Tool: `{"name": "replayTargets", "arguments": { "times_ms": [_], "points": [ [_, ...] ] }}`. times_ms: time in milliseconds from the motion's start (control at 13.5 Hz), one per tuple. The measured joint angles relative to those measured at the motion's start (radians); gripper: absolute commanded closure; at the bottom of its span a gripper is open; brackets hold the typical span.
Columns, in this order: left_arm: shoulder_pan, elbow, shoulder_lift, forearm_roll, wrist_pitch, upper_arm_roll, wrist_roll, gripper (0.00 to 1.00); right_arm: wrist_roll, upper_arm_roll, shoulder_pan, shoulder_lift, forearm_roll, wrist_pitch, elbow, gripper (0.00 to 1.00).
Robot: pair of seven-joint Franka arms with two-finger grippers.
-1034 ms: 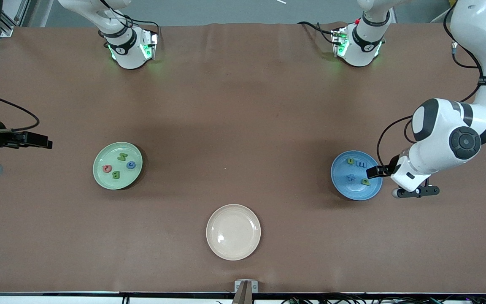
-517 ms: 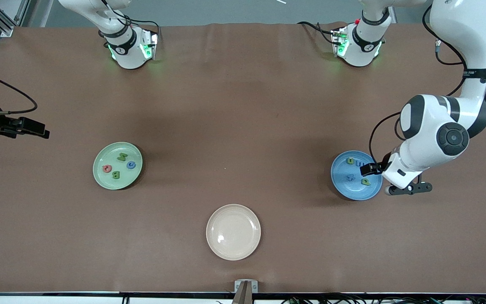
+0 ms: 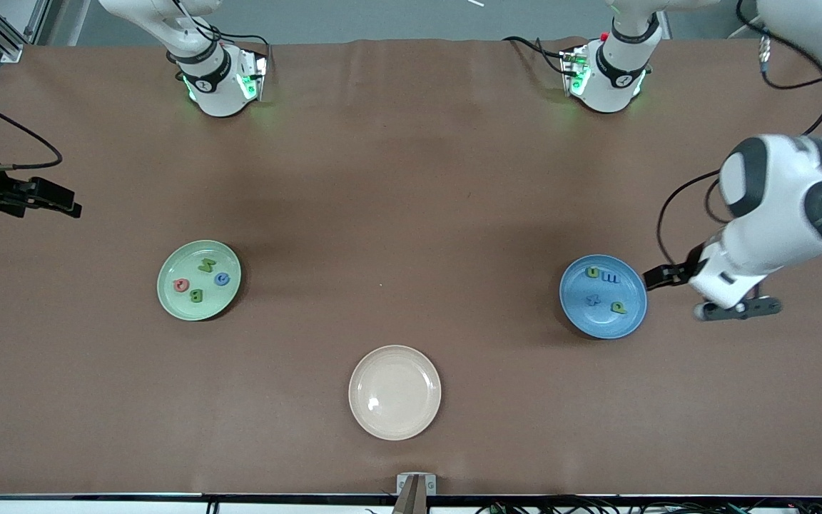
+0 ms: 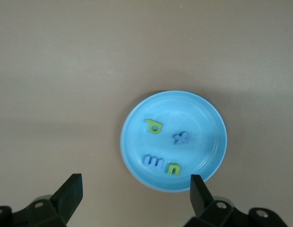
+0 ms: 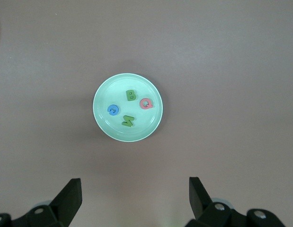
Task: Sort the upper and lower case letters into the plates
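a brown table (image 3: 411,178) carries three plates. the pale green plate (image 3: 168,293) lies toward the right arm's end, the blue plate (image 3: 632,314) toward the left arm's. the cream-white plate (image 3: 394,392) sits nearest the front camera.

— How many plates are there?
— Three; a green plate (image 3: 168,285), a blue plate (image 3: 632,318) and a cream plate (image 3: 394,421); one of each.
— And the letters?
— Eight; four in the green plate and four in the blue one; none in the cream one.
— By colour?
— In the green plate, two green letters (image 3: 206,265), one blue letter (image 3: 222,279), one red letter (image 3: 181,285); in the blue plate, two green and two blue.
— Grippers?
— Two; the left gripper (image 4: 136,187) and the right gripper (image 5: 135,191).
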Motion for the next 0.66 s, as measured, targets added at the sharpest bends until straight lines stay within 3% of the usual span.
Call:
{"name": "replayTargets", "arguments": {
  "times_ms": [443, 665],
  "points": [
    [0.025, 0.0, -0.212, 0.0, -0.159, -0.001, 0.025, 0.0, 0.001, 0.033, -0.023, -0.015, -0.025, -0.001, -0.001, 0.0],
    [0.024, 0.072, -0.267, 0.0, -0.258, -0.001, 0.025, 0.0, 0.001, 0.033, -0.026, -0.022, -0.026, -0.002, -0.001, 0.0]
  ]
}}
